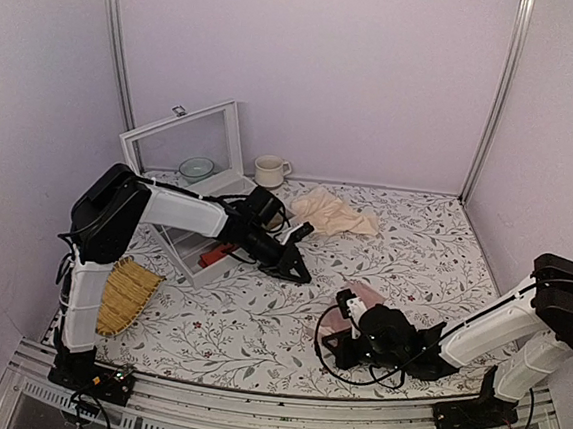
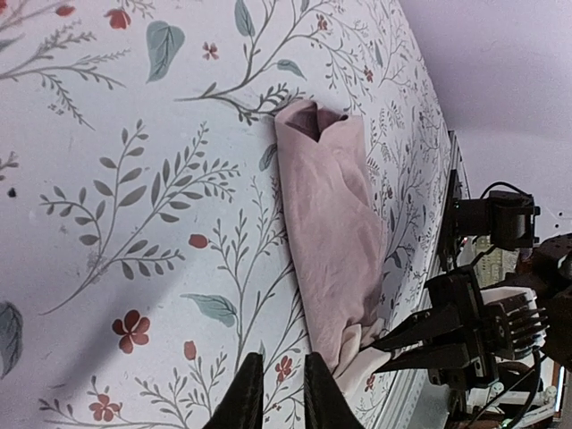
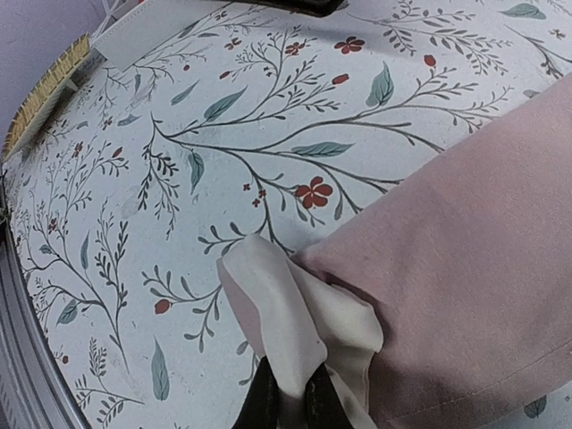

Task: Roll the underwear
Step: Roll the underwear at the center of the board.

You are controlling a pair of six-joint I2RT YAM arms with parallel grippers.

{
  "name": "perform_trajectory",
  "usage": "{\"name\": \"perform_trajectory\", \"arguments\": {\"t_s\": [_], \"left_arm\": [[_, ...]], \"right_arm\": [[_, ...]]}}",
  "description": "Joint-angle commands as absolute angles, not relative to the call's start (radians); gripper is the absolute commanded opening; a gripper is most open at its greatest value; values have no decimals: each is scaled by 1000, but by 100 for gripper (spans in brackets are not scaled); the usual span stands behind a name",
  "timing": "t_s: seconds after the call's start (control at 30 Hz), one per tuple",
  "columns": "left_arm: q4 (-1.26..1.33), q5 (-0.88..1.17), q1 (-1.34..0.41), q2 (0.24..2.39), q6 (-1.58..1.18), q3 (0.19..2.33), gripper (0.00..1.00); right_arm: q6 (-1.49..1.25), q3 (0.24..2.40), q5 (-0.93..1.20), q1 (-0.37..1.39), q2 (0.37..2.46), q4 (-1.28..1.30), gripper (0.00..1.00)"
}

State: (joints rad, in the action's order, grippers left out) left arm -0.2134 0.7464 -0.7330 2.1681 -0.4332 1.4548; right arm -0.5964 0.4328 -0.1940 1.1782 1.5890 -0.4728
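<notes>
Pink underwear (image 1: 367, 291) half hidden overhead behind right pincer (image 1: 347, 302), waistband (image 3: 295, 313) text unreadable.

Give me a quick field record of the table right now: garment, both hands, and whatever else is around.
garment: underwear, pink, lying in a long narrow fold on the floral table
waistband: cream, at the end nearest the right arm
right hand: shut, pinching the waistband
left hand: slightly open, holding nothing, near the underwear but not touching it
back of table: beige cloth, mug, bowl
left side: clear-lidded box, woven basket
</notes>
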Motion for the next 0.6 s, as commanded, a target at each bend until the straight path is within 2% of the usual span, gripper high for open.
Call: {"name": "perform_trajectory", "arguments": {"t_s": [0.0,0.57], "left_arm": [[-204,752,-734,2189,-435,1482,16],[-190,811,-737,2217,-426,1518,16]], "right_arm": [[-709,365,-135,1186,1536,-403,0],[-956,174,-122,1171,1469,-612,0]]}}
